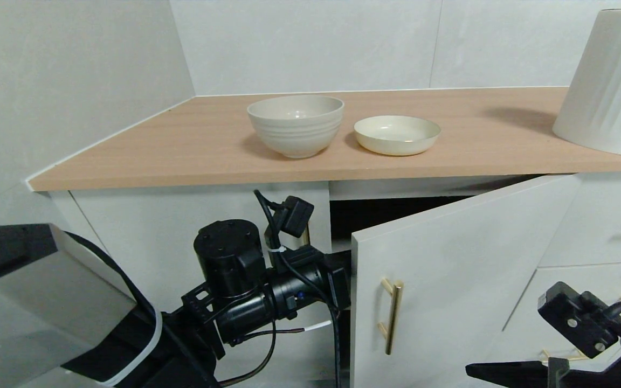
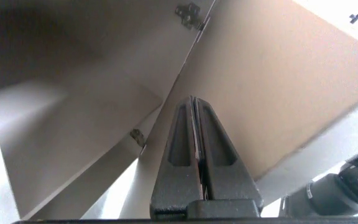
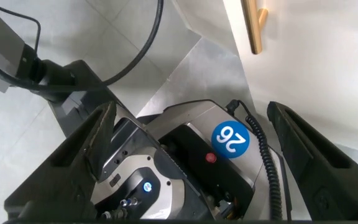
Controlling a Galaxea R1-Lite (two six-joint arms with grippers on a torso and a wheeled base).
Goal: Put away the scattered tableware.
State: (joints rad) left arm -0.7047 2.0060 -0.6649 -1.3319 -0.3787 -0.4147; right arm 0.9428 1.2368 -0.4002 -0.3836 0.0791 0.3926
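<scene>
"Wood counter (image 1: 181, 156) across the top, and at twelve o'clock on it sits the bowl (image 1: 295, 125), upright, pale, ribbed round the outside."
"Got it. And at six o'clock from that bowl?"
"Left gripper (image 2: 193, 106), down in the cabinet opening by the free edge of the door (image 1: 450, 280). The wrist camera has its fingers (image 2: 179, 143) pressed flat together, pointing along the door's inner face."
"Touching the door?"
"Can't tell from here. Moving on: at three o'clock from the bowl, the dish (image 1: 397, 134), shallow and cream, just beside the bowl but apart from it."
"And the door itself?"
"Swung open toward us, at five o'clock from the dish, with a brass handle (image 1: 392, 315) upright near its edge."
"Far right?"
"White ribbed shade (image 1: 612, 81) standing on the counter at three o'clock, well apart from the dish. Then down at five o'clock, low in front of the drawers (image 1: 601, 226), the right gripper (image 3: 191, 109), fingers (image 3: 309, 155) spread wide."
</scene>
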